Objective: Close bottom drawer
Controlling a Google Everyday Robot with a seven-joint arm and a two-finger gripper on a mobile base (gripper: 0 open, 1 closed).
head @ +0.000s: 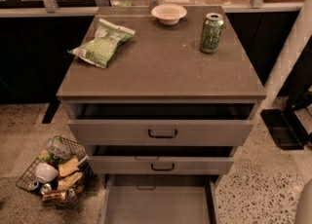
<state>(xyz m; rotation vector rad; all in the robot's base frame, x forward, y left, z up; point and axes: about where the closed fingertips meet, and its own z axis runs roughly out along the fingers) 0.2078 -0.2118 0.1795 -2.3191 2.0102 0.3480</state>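
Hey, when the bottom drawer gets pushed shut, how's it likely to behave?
The bottom drawer looks empty, so probably light and easy to slide. Pulled far out, it may rack if pushed off-centre. The gripper is just coming into view.

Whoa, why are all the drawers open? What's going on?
A robot is meant to push the bottom drawer shut. Right now it is pulled out farthest, below the middle drawer and top drawer, which are open too. The pincer is just coming into the picture, but nothing in view touches the drawer. A green can, a bowl and a chip bag sit on top.
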